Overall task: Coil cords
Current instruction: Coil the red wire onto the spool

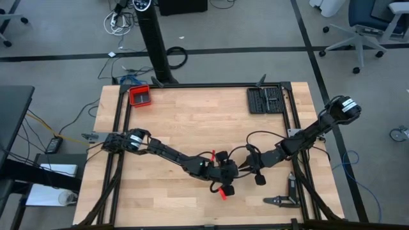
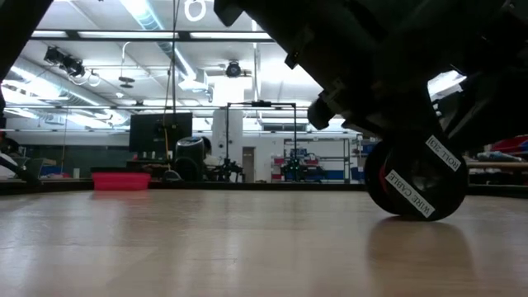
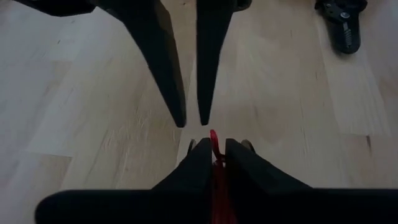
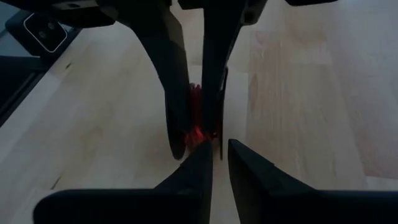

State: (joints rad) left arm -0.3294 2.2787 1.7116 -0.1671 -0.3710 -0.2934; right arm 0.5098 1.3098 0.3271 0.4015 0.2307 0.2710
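While pinched, cord [image 3: 214, 144] inside left end effector [image 3: 215, 147]

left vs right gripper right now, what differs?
The left gripper is shut on the red cord; the right gripper holds nothing, its fingers slightly apart. The left gripper reaches in from the left side, the right gripper from the right. Shared: both are dark, two-fingered, and meet tip to tip.

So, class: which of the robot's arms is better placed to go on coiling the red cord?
Probably the left. The red cord sits clamped between the left gripper fingers, while the right gripper only meets it tip to tip.
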